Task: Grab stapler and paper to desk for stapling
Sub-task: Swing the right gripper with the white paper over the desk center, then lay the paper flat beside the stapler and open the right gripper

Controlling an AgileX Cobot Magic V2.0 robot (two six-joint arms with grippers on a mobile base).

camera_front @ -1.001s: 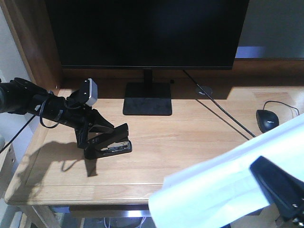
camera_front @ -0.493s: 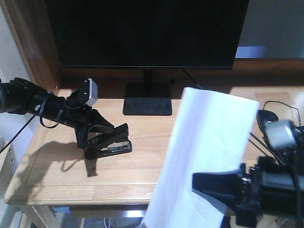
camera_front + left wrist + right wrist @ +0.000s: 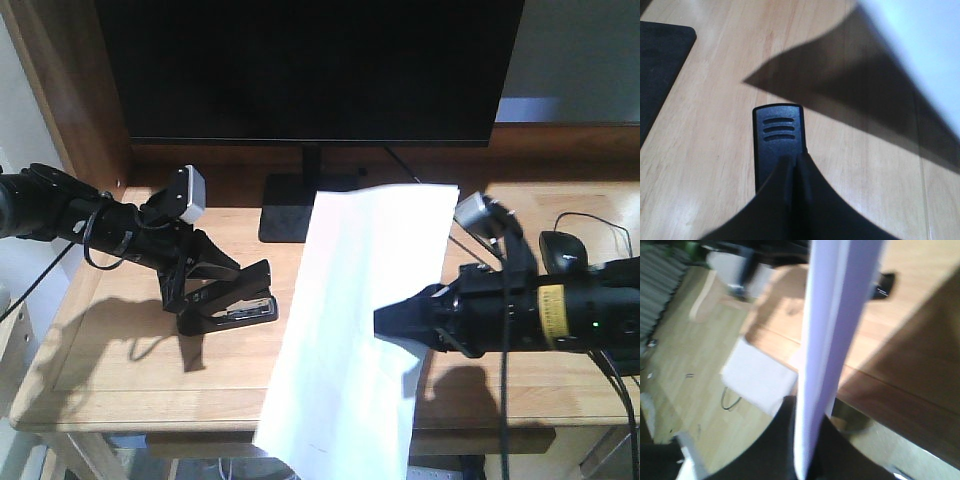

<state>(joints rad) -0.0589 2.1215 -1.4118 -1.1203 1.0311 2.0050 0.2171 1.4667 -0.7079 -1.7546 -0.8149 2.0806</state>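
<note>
Two arms reach over the light-wood table (image 3: 120, 370). White paper (image 3: 360, 330) hangs centre frame above the table's front edge, clamped in the right pincer (image 3: 387, 320). Black stapler (image 3: 240, 305) stands left of centre on the table; left pincer (image 3: 205, 285) over it, fingers together.

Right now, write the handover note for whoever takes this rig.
Left gripper: shut over the stapler, which sits on the desk left of the monitor stand.
Right gripper: shut on the paper, held up off the desk, lower edge past the front rim.
Done: stapler on the desk.
Left: lay the paper flat, then staple.
</note>
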